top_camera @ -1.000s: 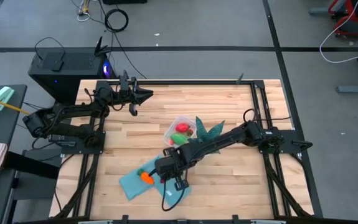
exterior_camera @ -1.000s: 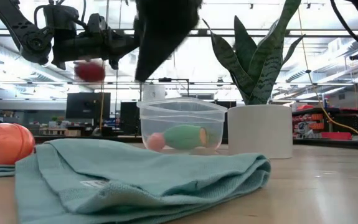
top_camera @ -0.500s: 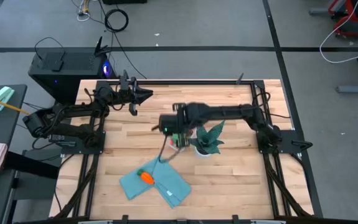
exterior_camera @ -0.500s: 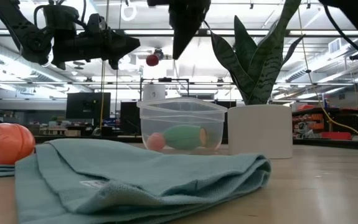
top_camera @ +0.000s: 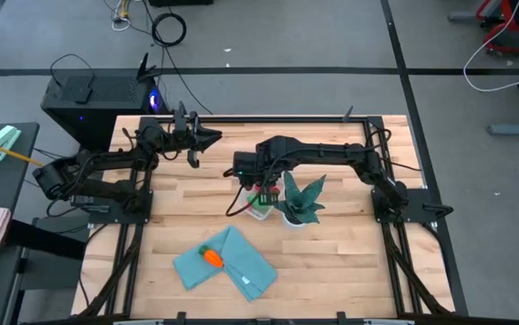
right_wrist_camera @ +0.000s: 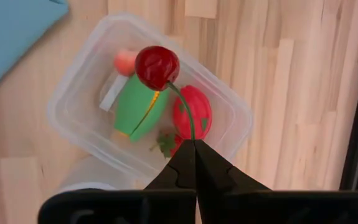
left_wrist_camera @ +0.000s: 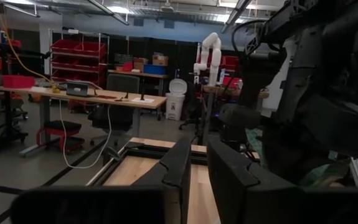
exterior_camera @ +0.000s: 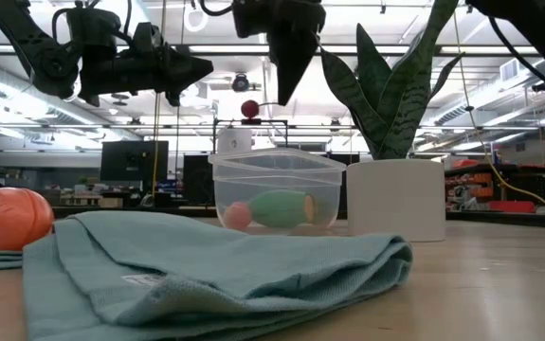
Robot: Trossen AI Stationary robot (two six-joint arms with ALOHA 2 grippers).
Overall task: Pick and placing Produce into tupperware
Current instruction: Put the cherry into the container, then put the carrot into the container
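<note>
Over pale wood tabletop [right_wrist_camera: 291,93]: right gripper [right_wrist_camera: 195,147] pinched shut on small red cherry's [right_wrist_camera: 157,66] green stem, dangling above clear squarish plastic tupperware [right_wrist_camera: 79,93]; lower centred, then release.

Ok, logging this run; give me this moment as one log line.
right gripper: shut on cherry stem | above tupperware | left gripper: idle, raised

Bright even overhead lighting, backlit glare in low view, blurred near cloth [exterior_camera: 206,275], soft shadows
</note>
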